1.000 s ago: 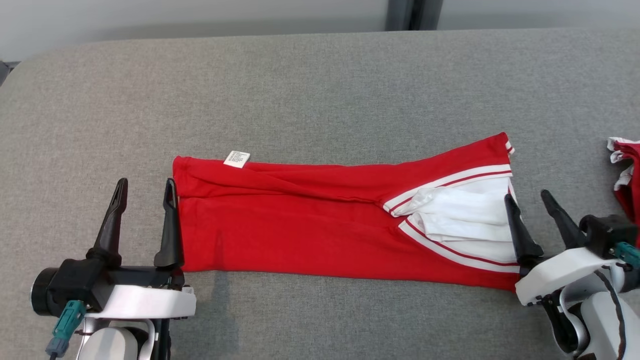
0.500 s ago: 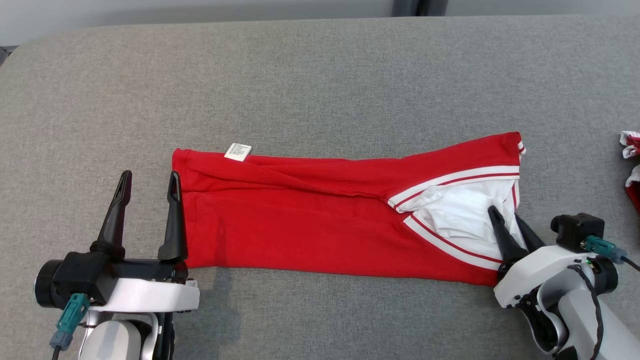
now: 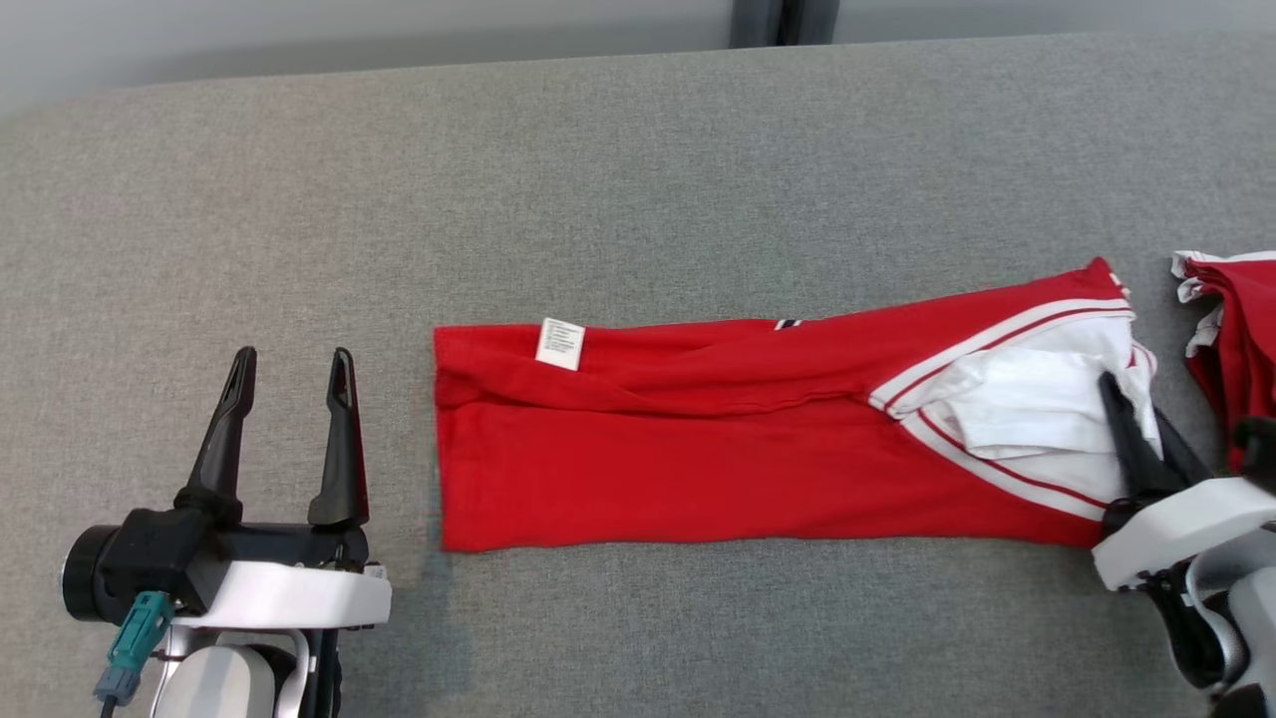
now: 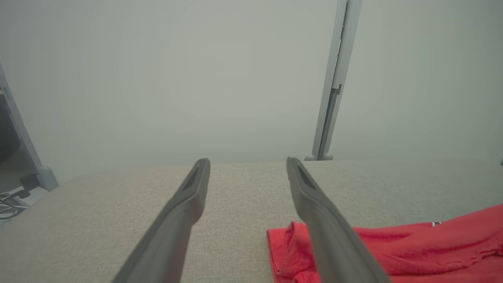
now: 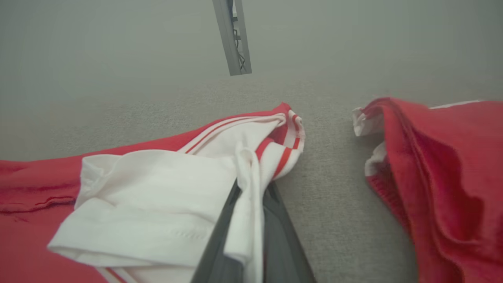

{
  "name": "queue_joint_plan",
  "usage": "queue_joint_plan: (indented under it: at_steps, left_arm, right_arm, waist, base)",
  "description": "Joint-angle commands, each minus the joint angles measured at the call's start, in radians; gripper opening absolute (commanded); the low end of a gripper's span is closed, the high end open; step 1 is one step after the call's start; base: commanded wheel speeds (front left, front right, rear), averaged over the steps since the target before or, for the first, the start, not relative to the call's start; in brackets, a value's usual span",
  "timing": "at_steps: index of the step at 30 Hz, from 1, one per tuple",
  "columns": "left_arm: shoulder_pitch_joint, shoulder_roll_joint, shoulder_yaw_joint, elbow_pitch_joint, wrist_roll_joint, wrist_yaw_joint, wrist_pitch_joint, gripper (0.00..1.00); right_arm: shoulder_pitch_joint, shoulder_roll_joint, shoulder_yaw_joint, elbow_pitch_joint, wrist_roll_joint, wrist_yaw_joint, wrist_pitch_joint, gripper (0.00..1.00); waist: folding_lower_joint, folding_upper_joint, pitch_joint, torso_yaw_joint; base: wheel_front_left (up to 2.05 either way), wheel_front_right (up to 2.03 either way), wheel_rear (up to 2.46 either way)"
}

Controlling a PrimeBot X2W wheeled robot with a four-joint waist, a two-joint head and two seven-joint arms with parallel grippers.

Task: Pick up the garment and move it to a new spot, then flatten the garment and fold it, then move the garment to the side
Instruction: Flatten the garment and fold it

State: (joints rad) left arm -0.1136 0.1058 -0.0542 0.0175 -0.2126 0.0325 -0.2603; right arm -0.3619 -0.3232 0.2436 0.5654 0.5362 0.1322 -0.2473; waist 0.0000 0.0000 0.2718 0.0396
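The garment (image 3: 698, 469) is red with white striped trim and a white inner part, lying as a long flat strip across the grey padded table (image 3: 638, 179). My right gripper (image 3: 1131, 399) sits at the strip's right end, shut on a fold of its white fabric; in the right wrist view the white cloth (image 5: 157, 181) is pinched between the two dark fingers of that gripper (image 5: 251, 188). My left gripper (image 3: 292, 357) stands open to the left of the garment, apart from its left edge. In the left wrist view the open left gripper (image 4: 247, 161) holds nothing, with the garment's red end (image 4: 412, 247) at lower right.
A second red and white cloth (image 3: 1231, 329) lies bunched at the table's right edge, a small gap from the garment's right end, and it shows in the right wrist view (image 5: 432, 165). A grey post (image 3: 783, 20) stands behind the table's far edge.
My right gripper has shut on the white fabric at the garment's right end. The whole garment has slid right, away from my still left gripper and toward the bunched cloth.
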Motion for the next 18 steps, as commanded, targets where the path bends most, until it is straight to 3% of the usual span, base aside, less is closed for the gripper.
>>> queue_joint_plan:
  at_steps: [1,9,18]
  left_arm:
    - [0.003,0.003,0.004,0.002,0.007,-0.003,-0.003,1.00]
    - [0.004,0.003,0.005,0.006,0.004,-0.009,-0.003,1.00]
    - [-0.001,0.008,0.008,0.008,-0.004,-0.014,-0.003,1.00]
  right_arm:
    - [0.017,-0.020,-0.021,-0.006,-0.011,-0.003,-0.009,0.00]
    - [0.017,-0.022,-0.048,-0.076,-0.032,-0.003,-0.010,0.00]
    - [-0.052,0.046,0.031,-0.335,-0.096,-0.002,0.071,0.00]
  waist:
    - [0.0000,0.0000,-0.006,-0.008]
    - [0.0000,0.0000,-0.018,-0.028]
    - [0.0000,0.0000,-0.024,-0.033]
  base:
    - [0.00,0.00,0.00]
    - [0.00,0.00,0.00]
    - [0.00,0.00,0.00]
